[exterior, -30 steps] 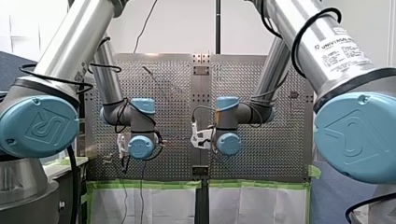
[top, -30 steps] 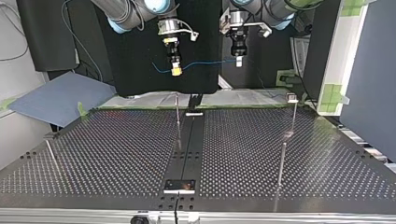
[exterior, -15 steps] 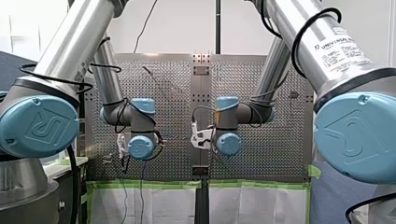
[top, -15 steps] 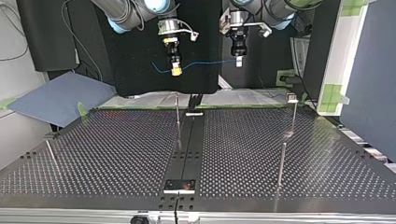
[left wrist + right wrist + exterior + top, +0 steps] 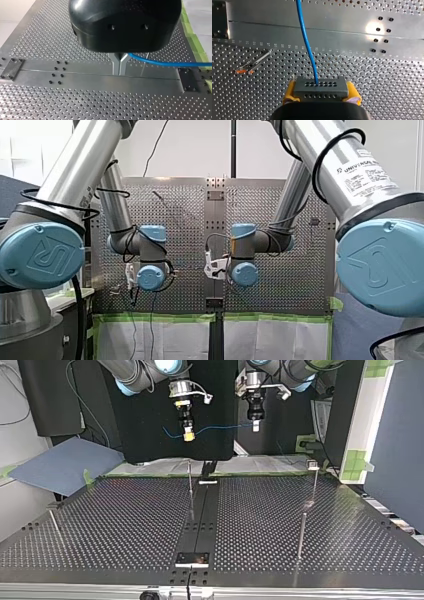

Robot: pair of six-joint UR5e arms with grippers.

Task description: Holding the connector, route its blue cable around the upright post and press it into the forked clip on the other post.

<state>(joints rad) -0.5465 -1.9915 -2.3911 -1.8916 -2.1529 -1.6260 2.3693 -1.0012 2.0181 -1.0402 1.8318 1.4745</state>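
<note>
Connector [image 5: 321,87]: small grey block with rows of holes. My right gripper [image 5: 322,92] has its jaws pinching it by the two sides between yellow pads [image 5: 290,93]. It hangs in the air well above the desk [image 5: 125,525], over the far part as the top view shows it.

Blue cable [image 5: 305,37] leaves the connector's face and runs across to my left gripper [image 5: 120,64]. Its metal jaws are pressed together on the cable just below the black body. The span between the two grippers is near taut with a slight sag.

Handling, my read:
- The connector is rigid and light, and the side grip is the right hold.
- The cable is thin, light and limp, so it should wrap a post easily but may spring back off it.
- The smooth jacket could slip through the metal jaws.
- Avoid yanking where the cable enters the block.

Surface: shiny perforated metal plate, with a dark centre rail [image 5: 202,510] carrying bolt holes.
- One thin post [image 5: 190,482] stands by the rail.
- Two more posts stand at the top view's right, a nearer one [image 5: 301,535] and a further one [image 5: 315,482].
- The further one has a small head; the forked clip is on the post by the rail.

Room: green tape [image 5: 150,474] runs along the desk's far edge, and a blue sheet [image 5: 65,462] lies off the top view's left.
</note>
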